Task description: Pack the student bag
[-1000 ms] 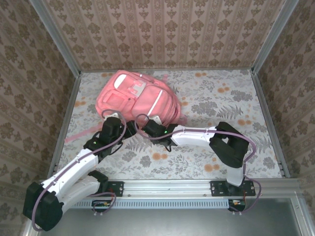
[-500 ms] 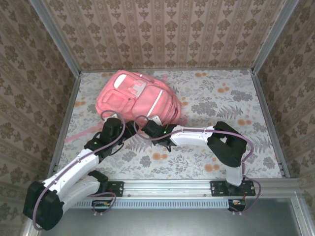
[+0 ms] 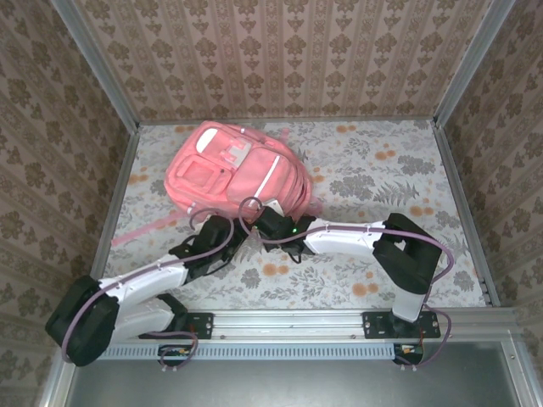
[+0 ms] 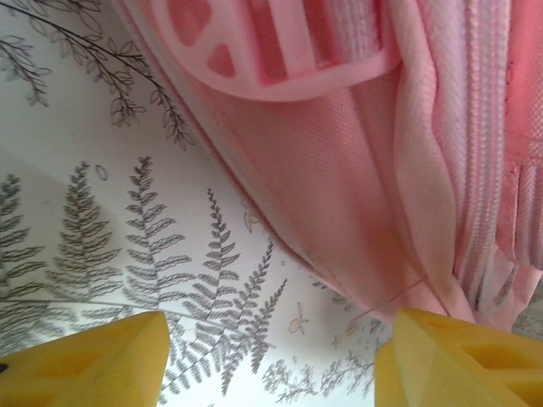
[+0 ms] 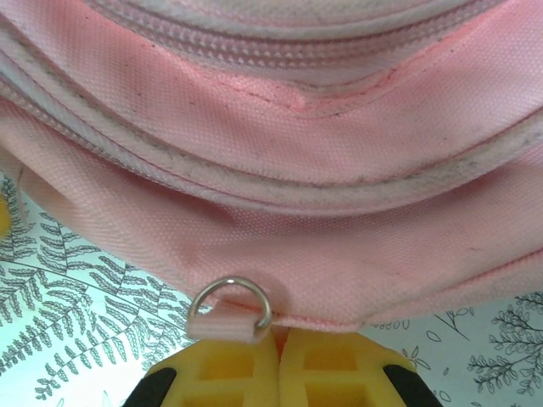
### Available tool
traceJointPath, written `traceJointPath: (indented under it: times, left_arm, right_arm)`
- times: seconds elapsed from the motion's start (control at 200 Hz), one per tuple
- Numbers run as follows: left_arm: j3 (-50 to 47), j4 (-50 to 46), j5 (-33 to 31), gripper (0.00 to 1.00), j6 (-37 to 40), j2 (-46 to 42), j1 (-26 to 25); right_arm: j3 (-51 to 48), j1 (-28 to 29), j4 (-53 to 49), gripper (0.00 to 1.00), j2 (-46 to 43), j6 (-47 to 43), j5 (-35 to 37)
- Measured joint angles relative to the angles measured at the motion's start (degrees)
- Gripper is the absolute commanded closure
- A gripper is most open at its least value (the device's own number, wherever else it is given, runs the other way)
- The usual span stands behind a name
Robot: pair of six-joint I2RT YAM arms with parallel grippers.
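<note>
Right jaws newly together, against student bag

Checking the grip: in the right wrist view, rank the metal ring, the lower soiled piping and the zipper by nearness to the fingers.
1. Silver metal ring, at the fingers.
2. Lower grey-soiled pink piping, mid-frame.
3. Pink zipper, top.

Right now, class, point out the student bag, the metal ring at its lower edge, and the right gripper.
student bag (image 3: 229, 165): top external view, middle of its pink front.
metal ring (image 5: 231, 281): right wrist view, top of its curve.
right gripper (image 5: 280, 337): right wrist view, where its shut yellow fingertips meet.
</note>
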Motion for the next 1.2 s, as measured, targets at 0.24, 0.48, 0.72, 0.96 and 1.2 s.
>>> traceJointPath:
  times: [0.24,0.48,0.72,0.96,1.2]
  left_arm:
    - [2.51,8.87,-3.04,0.42,-2.8,11.87,-0.68]
    - [5.14,9.33,-4.96,1.0,-3.39,14.19,-1.09]
    - [5.46,-2.51,-7.69,1.0,-2.69,3.82,-0.17]
    - [1.18,-12.76,-8.22,1.0,-2.69,-10.6,2.14]
    - [-4.07,-24.68,-2.86,1.0,-1.05,-29.16,10.4]
  right_arm:
    - [-0.92,-0.11,0.52,1.0,-0.02,1.31,-1.27]
    - [-1.53,-0.57,0.92,1.0,-0.09,1.73,-1.51]
    - [-2.4,-2.23,2.47,1.0,-1.38,1.29,-2.78]
    - [-2.95,-5.84,3.48,1.0,-2.62,-1.77,-5.88]
    - [-2.93,-8.2,4.13,1.0,-2.67,-6.03,-11.93]
